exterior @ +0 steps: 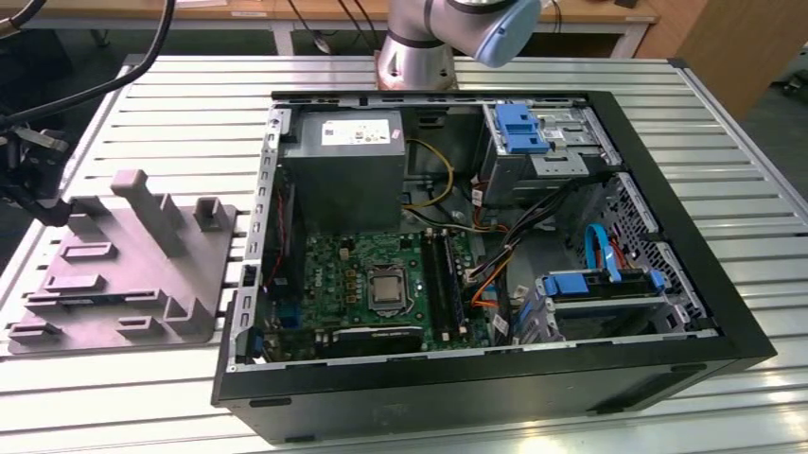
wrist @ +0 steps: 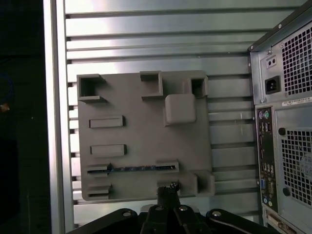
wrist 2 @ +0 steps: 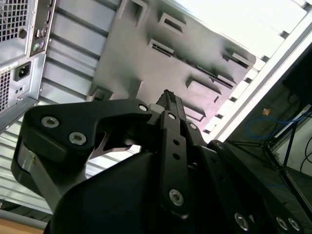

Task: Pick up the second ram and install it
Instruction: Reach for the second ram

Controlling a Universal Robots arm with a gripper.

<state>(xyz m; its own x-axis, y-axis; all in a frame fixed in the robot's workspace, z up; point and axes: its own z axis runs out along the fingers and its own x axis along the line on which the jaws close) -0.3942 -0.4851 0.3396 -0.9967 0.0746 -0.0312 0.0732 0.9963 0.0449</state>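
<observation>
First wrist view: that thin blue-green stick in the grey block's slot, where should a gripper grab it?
Probably the exposed long edge of the thin blue-green ram stick, near its middle, from straight above the grey plastic slotted block: it stands on edge in a narrow slot, leaving only that edge free.

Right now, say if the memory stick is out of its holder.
In: memory stick lies in a slot of the grey holder.

The plastic block (wrist: 141, 136) looks matt, the ribbed metal table (wrist: 146, 34) shiny, the black claw (wrist: 168, 189) smooth.
</observation>
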